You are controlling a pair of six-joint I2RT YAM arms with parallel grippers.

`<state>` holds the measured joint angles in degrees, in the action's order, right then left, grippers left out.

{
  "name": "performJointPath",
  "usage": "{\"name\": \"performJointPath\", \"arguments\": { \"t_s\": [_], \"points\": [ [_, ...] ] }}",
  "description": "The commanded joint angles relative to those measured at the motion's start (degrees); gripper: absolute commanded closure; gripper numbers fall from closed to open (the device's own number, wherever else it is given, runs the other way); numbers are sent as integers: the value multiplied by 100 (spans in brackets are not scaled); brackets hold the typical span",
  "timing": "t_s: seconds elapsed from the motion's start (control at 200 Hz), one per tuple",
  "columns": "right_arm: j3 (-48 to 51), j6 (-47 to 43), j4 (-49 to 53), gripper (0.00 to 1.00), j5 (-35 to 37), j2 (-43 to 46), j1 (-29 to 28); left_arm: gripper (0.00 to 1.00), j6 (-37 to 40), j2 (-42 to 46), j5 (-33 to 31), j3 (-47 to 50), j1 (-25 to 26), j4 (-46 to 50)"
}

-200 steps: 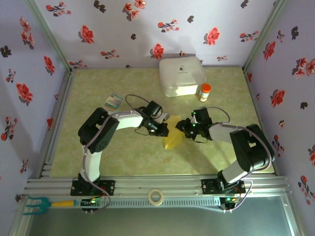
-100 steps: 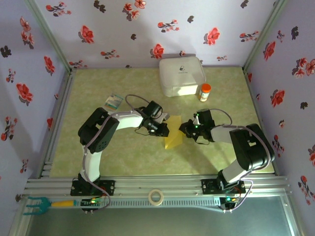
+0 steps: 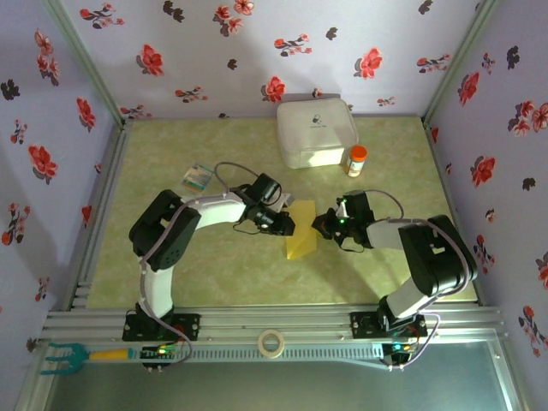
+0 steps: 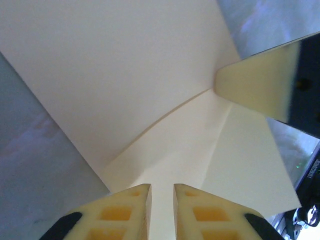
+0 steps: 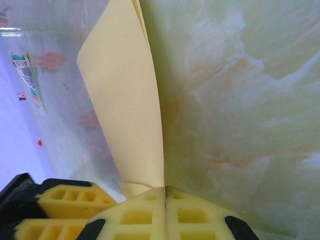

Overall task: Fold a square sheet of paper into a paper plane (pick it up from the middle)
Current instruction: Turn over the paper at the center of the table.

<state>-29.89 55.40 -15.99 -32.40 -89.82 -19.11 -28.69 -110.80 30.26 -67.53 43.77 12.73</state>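
Observation:
The yellow sheet of paper (image 3: 301,237) lies mid-table, partly folded, with one flap raised between the two arms. In the left wrist view the paper (image 4: 125,85) shows a curved crease and fills the space under my left gripper (image 4: 162,192), whose jaws stand a narrow gap apart with nothing pinched. From above, the left gripper (image 3: 287,224) sits on the sheet's left side. My right gripper (image 3: 319,225) is at its right edge. Its jaws (image 5: 164,192) are pressed together on the edge of the upright flap (image 5: 127,95).
A white rounded box (image 3: 315,133) and an orange-capped bottle (image 3: 356,160) stand at the back. A teal-and-white card (image 3: 199,176) lies at the left. On the front rail sit a tape roll (image 3: 271,342) and a teal tool (image 3: 64,355).
My right gripper has drawn slightly to the right, and has just closed on the paper's edge. The left arm's elbow has shifted a little left. The paper has hardly moved.

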Motion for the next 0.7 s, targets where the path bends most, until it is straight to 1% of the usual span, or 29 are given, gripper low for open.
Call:
{"name": "performJointPath", "arguments": {
  "t_s": [0.0, 0.255, 0.41, 0.535, 0.695],
  "points": [
    [12, -244, 253, 97, 15, 314, 31, 80, -42, 517, -355, 161, 10, -50],
    [-198, -677, 1343, 99, 534, 1032, -30, 79, -3, 1257, -1050, 617, 10, -246],
    [-320, -827, 1909, 99, 973, 1450, -221, 79, -22, 1729, -1368, 955, 8, -458],
    [-560, -1101, 2609, 99, 1633, 1869, -516, 78, -6, 2137, -1667, 1261, 0, -590],
    [-1028, -1509, 3710, 100, 2673, 2258, -1007, 72, 10, 2730, -2096, 1661, -35, -693]
  ]
}}
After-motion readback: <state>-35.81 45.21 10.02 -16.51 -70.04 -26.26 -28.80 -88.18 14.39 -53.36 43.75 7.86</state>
